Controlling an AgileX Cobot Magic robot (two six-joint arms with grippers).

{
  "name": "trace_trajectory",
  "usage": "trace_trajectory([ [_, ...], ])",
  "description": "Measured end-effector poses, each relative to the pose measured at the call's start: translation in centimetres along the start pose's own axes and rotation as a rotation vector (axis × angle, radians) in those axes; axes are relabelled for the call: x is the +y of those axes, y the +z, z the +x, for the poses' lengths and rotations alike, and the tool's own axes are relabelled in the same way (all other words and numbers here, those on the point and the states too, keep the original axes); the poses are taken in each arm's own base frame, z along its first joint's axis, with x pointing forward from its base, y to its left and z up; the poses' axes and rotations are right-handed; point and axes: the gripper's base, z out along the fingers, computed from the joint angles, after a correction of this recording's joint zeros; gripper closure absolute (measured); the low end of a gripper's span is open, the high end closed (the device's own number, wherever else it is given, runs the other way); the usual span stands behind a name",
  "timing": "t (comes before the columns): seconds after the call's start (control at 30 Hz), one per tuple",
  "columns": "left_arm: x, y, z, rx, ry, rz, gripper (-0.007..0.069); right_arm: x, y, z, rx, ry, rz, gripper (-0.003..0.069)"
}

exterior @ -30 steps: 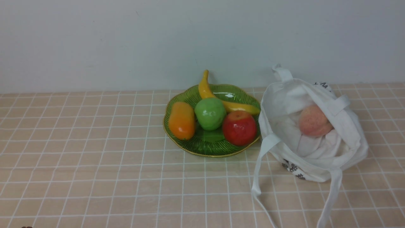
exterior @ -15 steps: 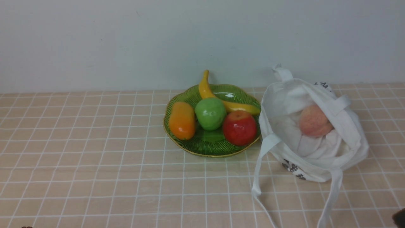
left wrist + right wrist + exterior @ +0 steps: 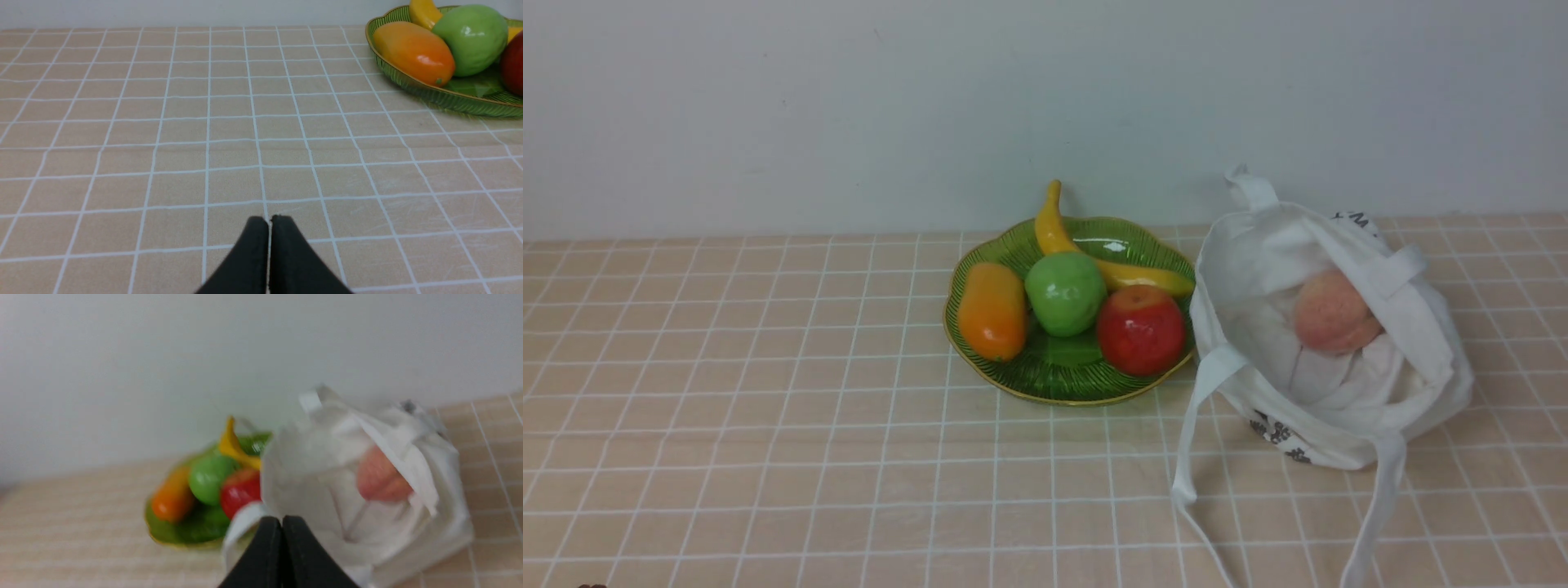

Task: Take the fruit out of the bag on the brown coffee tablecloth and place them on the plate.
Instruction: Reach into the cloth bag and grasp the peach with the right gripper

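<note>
We see the pale pink-orange, matte peach (image 3: 1335, 312) lying inside the soft white cloth tote bag (image 3: 1429, 351), partly under one white strap that crosses the bag's open mouth. The bag sits slumped on the light tan tablecloth with thin white grid lines (image 3: 768, 408), just beside the translucent green glass plate with a gold-edged wavy rim (image 3: 1058, 394), on the plate's right. Small dark print (image 3: 1278, 433) shows low on the bag's near side, and a long strap handle (image 3: 1188, 457) trails forward over the cloth. On the plate lie an orange mango-shaped fruit (image 3: 992, 310), a glossy green apple (image 3: 1065, 292), a glossy red apple (image 3: 1141, 329) and a yellow banana (image 3: 1054, 224) at the back. Our left gripper (image 3: 269, 220) hovers over bare cloth, well apart from the plate, its black fingers pressed together on nothing. Our right gripper (image 3: 281, 520) is likewise clenched and empty, facing the bag, though its view is blurred. Neither arm appears in the front view.
</note>
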Motion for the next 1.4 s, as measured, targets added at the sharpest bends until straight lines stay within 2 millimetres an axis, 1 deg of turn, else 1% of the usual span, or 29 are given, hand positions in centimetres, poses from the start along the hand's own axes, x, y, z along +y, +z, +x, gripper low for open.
trace_trajectory([
  [0.07, 0.0, 0.0, 0.0, 0.0, 0.0, 0.0, 0.0633, -0.1, 3.3, -1.6, 0.161, 0.002, 0.028, 0.0669],
  [0.1, 0.0, 0.0, 0.0, 0.0, 0.0, 0.0, 0.0633, -0.2, 4.4, -1.9, 0.206, 0.002, 0.033, 0.0668],
  [0.13, 0.0, 0.0, 0.0, 0.0, 0.0, 0.0, 0.0633, -0.4, 6.4, -2.1, 0.28, 0.004, 0.036, 0.0666],
  [0.2, 0.0, 0.0, 0.0, 0.0, 0.0, 0.0, 0.0633, -0.3, 8.6, -2.5, 0.342, -0.007, 0.029, 0.0664],
  [0.23, 0.0, 0.0, 0.0, 0.0, 0.0, 0.0, 0.0633, -0.2, 9.9, -2.5, 0.381, -0.012, 0.02, 0.0662],
  [0.27, 0.0, 0.0, 0.0, 0.0, 0.0, 0.0, 0.0633, -0.1, 10.6, -2.5, 0.4, -0.013, 0.014, 0.0659],
  [0.3, 0.0, 0.0, 0.0, 0.0, 0.0, 0.0, 0.0633, 0.3, 12.3, -2.5, 0.44, -0.025, -0.002, 0.0653],
  [0.37, 0.0, 0.0, 0.0, 0.0, 0.0, 0.0, 0.0633, 0.9, 14.9, -2.6, 0.482, -0.033, -0.017, 0.0635],
  [0.4, 0.0, 0.0, 0.0, 0.0, 0.0, 0.0, 0.0633, 0.9, 15.2, -2.5, 0.491, -0.032, -0.016, 0.0633],
  [0.53, 0.0, 0.0, 0.0, 0.0, 0.0, 0.0, 0.0633, 1.0, 20.0, -2.0, 0.561, 0.002, 0.001, 0.0573],
  [0.57, 0.0, 0.0, 0.0, 0.0, 0.0, 0.0, 0.0633, 0.8, 20.9, -1.9, 0.573, 0.01, 0.009, 0.0558],
  [0.6, 0.0, 0.0, 0.0, 0.0, 0.0, 0.0, 0.0633, 0.5, 22.7, -1.5, 0.588, 0.024, 0.034, 0.0523],
  [0.63, 0.0, 0.0, 0.0, 0.0, 0.0, 0.0, 0.0633, 0.5, 22.9, -1.5, 0.589, 0.025, 0.035, 0.0519],
  [0.7, 0.0, 0.0, 0.0, 0.0, 0.0, 0.0, 0.0633, 0.1, 24.6, -1.3, 0.586, 0.027, 0.065, 0.0477],
  [0.8, 0.0, 0.0, 0.0, 0.0, 0.0, 0.0, 0.0633, -0.5, 26.3, -1.0, 0.588, 0.038, 0.109, 0.041],
  [0.87, 0.0, 0.0, 0.0, 0.0, 0.0, 0.0, 0.0633, -0.9, 27.0, -1.3, 0.579, 0.04, 0.139, 0.0365],
  [0.93, 0.0, 0.0, 0.0, 0.0, 0.0, 0.0, 0.0633, -1.8, 27.6, -1.8, 0.563, 0.042, 0.182, 0.0314],
  [0.97, 0.0, 0.0, 0.0, 0.0, 0.0, 0.0, 0.0633, -2.0, 27.8, -2.0, 0.553, 0.043, 0.194, 0.0301],
  [1.1, 0.0, 0.0, 0.0, 0.0, 0.0, 0.0, 0.0633, -4.3, 28.8, -2.8, 0.506, 0.074, 0.273, 0.0234],
  [1.2, 0.0, 0.0, 0.0, 0.0, 0.0, 0.0, 0.0633, -6.0, 29.4, -2.7, 0.5, 0.115, 0.322, 0.0211],
  [1.27, 0.0, 0.0, 0.0, 0.0, 0.0, 0.0, 0.0633, -6.5, 29.5, -2.8, 0.499, 0.134, 0.337, 0.0207],
  [1.33, 0.0, 0.0, 0.0, 0.0, 0.0, 0.0, 0.0633, -6.6, 29.4, -3.2, 0.501, 0.149, 0.348, 0.0205],
  [1.4, 0.0, 0.0, 0.0, 0.0, 0.0, 0.0, 0.0633, -6.3, 29.4, -4.3, 0.498, 0.153, 0.35, 0.0205],
])
